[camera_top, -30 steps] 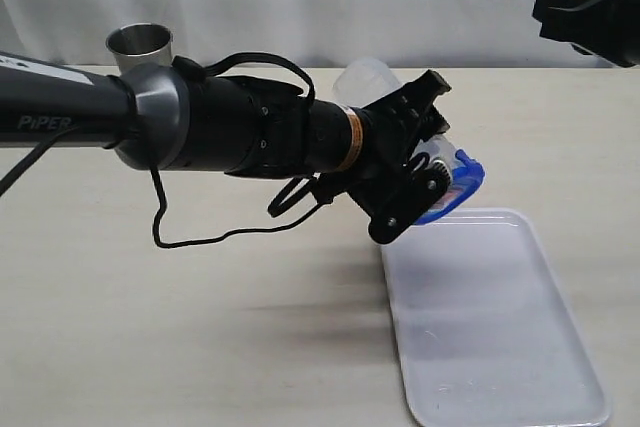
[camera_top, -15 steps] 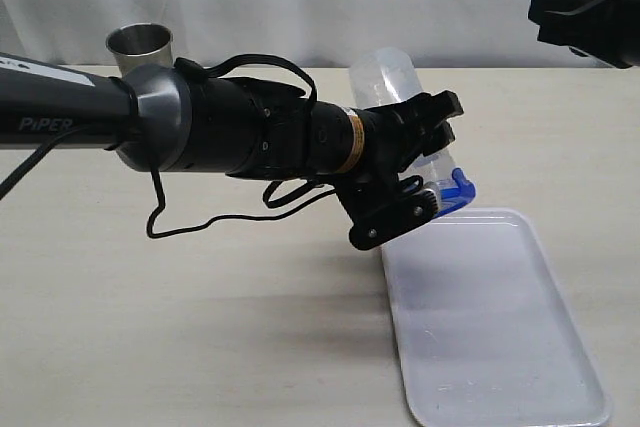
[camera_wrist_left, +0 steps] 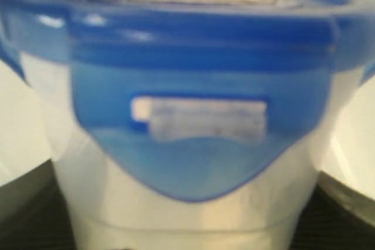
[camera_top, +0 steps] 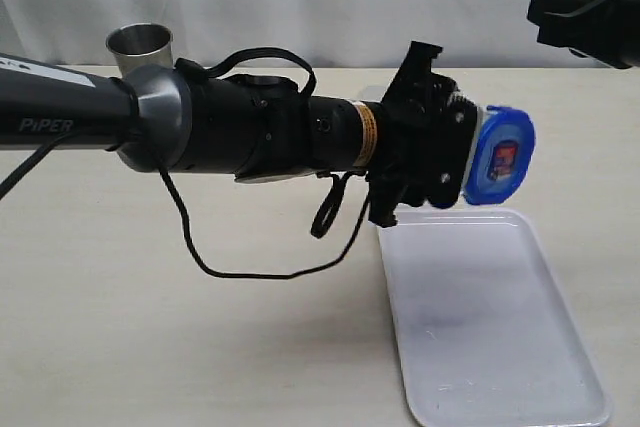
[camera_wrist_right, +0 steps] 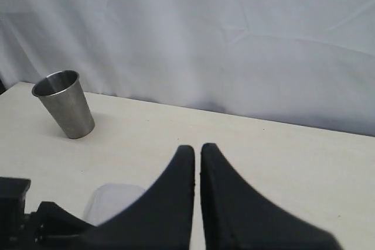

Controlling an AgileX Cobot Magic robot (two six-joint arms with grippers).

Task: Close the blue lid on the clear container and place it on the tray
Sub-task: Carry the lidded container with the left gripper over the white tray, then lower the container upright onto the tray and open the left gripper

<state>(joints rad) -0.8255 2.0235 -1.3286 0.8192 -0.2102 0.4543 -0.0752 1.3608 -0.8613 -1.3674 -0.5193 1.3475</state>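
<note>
- Pinches the clear container sideways in the left fingers, clear of the counter.
- Carries the blue lid seated on its mouth, facing 3 o'clock, near the tray's 12 o'clock edge.
- Holds the right fingers pressed together, raised at 2 o'clock.
- Leaves the steel cup upright at 10 o'clock.

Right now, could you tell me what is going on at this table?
The left gripper holds the clear container in the air, tipped on its side, with the blue lid fitted on its mouth. It hangs near the far end of the white tray, not yet set down. The right gripper is shut, empty and raised off to the side. A steel cup stands at the back of the table.
</note>
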